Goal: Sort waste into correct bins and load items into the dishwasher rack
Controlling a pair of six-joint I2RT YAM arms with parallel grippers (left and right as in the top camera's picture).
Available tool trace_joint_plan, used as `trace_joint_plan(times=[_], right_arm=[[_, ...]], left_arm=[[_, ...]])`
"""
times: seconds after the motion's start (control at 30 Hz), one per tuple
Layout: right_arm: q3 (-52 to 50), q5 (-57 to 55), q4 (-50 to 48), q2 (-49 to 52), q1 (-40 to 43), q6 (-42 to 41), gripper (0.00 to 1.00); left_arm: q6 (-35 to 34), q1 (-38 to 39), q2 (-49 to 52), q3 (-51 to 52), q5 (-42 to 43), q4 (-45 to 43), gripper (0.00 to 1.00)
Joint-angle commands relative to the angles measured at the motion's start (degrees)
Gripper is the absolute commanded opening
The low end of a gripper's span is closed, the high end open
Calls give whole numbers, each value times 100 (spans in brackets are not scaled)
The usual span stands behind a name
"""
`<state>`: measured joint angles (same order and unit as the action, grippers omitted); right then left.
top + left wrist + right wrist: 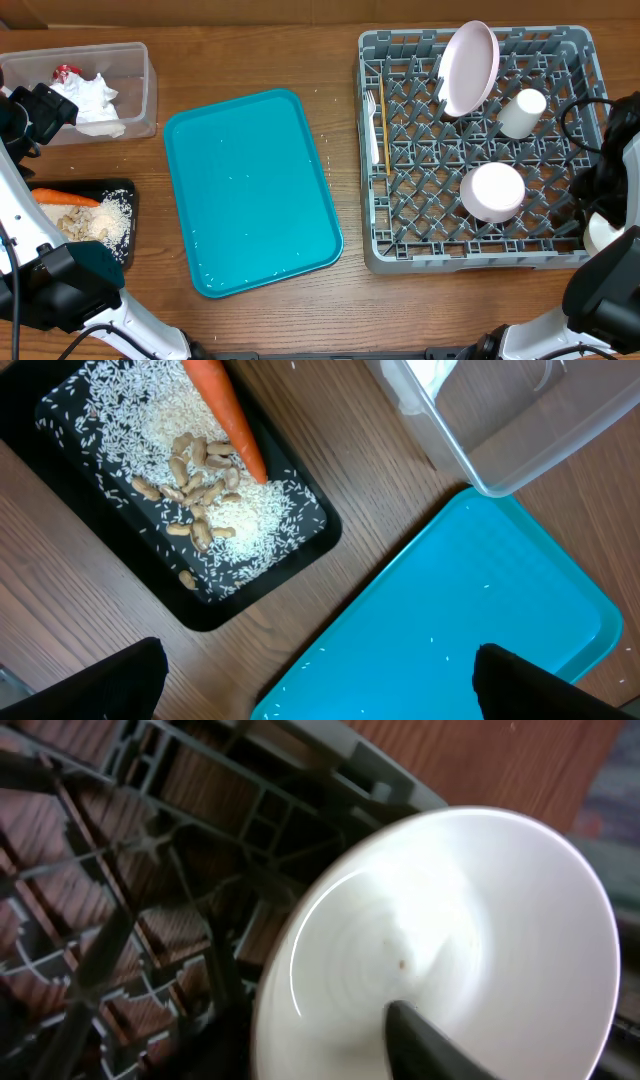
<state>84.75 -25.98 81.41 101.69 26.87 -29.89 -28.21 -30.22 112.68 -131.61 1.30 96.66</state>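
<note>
The clear tub (140,95) at the back left holds the crumpled napkin (95,100) and the red-and-white wrapper (67,72). The black tray (125,190) holds the carrot (225,415), rice (165,425) and beige scraps (195,485). The grey rack (470,258) holds the pink plate (468,68), the white cup (522,112), an upturned bowl (492,192), the fork (371,125) and the wooden stick (383,135). My left gripper (315,690) is open and empty, high above the black tray's back edge. My right gripper (430,1040) is closing on a white bowl (470,910) at the rack's right wall.
The flat teal serving tray (250,190) lies between the bins and the rack, with a few rice grains on it (470,610). Bare wooden table surrounds it. The arms' black bodies stand at the left edge (40,110) and right edge (620,150).
</note>
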Motion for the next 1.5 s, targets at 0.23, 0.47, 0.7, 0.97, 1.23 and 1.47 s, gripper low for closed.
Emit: trace_joint_plan(times=[0.23, 0.47, 0.7, 0.97, 1.23, 1.47], right_arm=[[140, 612, -44, 4, -13, 142, 4], [1150, 3442, 26, -308, -17, 1526, 4], [1569, 6675, -278, -603, -17, 2745, 4], [1172, 8017, -1097, -275, -22, 3060, 4], [907, 8268, -1923, 179, -7, 3058, 4], [885, 8271, -1985, 407, 173, 3060, 4]], left_arm=[[-55, -2, 46, 33, -24, 11, 100], [-55, -4, 46, 33, -24, 11, 100], [-52, -4, 46, 33, -24, 11, 100], [-55, -4, 46, 33, -24, 11, 100], [-52, -2, 46, 33, -24, 11, 100], [-52, -2, 46, 33, -24, 11, 100]])
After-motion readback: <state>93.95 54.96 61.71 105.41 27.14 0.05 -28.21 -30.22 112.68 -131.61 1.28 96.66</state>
